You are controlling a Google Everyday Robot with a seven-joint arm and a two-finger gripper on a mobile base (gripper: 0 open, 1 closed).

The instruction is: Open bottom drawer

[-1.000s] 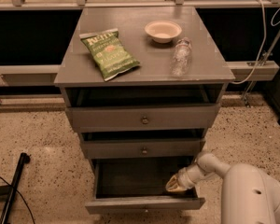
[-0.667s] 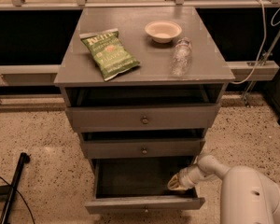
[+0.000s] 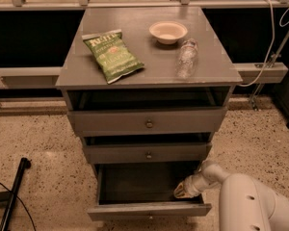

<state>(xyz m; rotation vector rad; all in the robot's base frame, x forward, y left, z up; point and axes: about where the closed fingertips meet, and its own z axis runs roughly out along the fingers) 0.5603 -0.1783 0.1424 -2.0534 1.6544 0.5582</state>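
Note:
The bottom drawer of the grey cabinet stands pulled out, its dark inside showing and its flat grey front facing me at the lower edge of the camera view. The knob on its front is visible. My gripper sits at the drawer's right inner side, just behind the front panel, at the end of my white arm. The middle drawer and the uppermost drawer each show a small brass knob and stand slightly out.
On the cabinet top lie a green chip bag, a white bowl and a clear plastic bottle on its side. A black pole lies on the speckled floor at left. A white cable hangs at right.
My gripper and wrist have shifted slightly lower and to the right inside the drawer. The drawer has stayed pulled out.

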